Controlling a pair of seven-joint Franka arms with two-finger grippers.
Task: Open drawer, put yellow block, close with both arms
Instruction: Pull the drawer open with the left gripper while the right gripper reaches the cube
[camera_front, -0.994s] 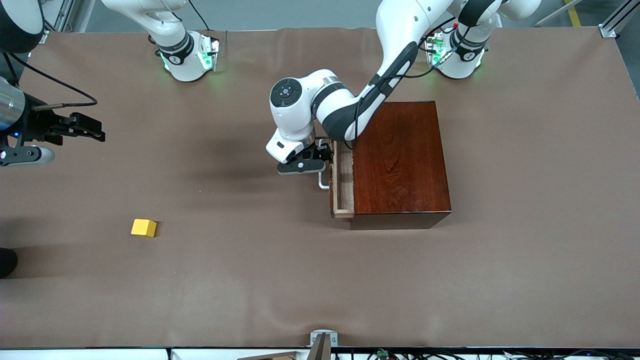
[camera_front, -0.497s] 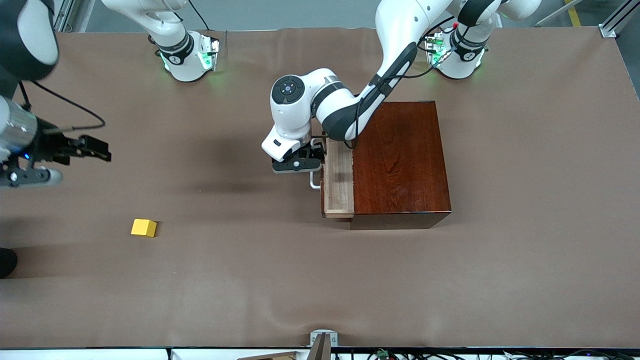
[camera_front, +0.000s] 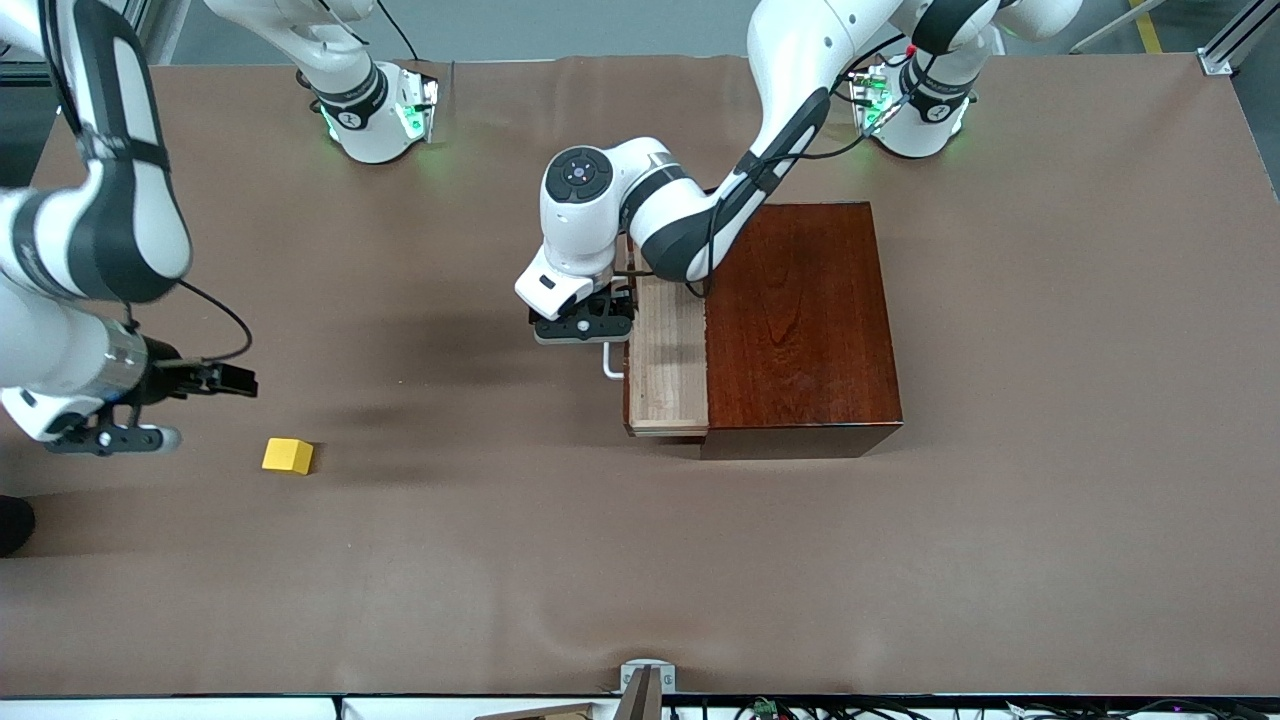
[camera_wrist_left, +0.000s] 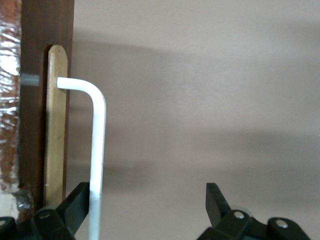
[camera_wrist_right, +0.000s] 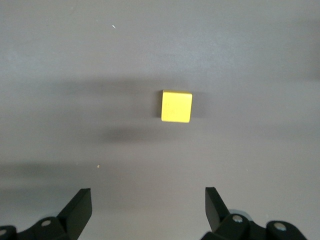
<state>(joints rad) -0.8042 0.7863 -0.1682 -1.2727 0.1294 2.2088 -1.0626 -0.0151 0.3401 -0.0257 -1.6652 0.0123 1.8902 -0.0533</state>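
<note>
Drawer (camera_front: 665, 365) farther out; right hand (camera_front: 225, 382) now near yellow block (camera_front: 288, 456).

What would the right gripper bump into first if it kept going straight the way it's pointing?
Probably the brown table itself. The open right gripper points down at it, with the yellow block lying a little ahead of its fingers, so it may miss the block.

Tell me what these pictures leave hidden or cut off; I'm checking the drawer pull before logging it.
- Drawer interior: in the front view the left arm covers its end nearest the bases.
- White loop handle: in the left wrist view the bottom edge cuts it off; contact with the open left gripper can't be confirmed.
- Right gripper: open above the yellow block; only its fingertips show in the right wrist view.
</note>
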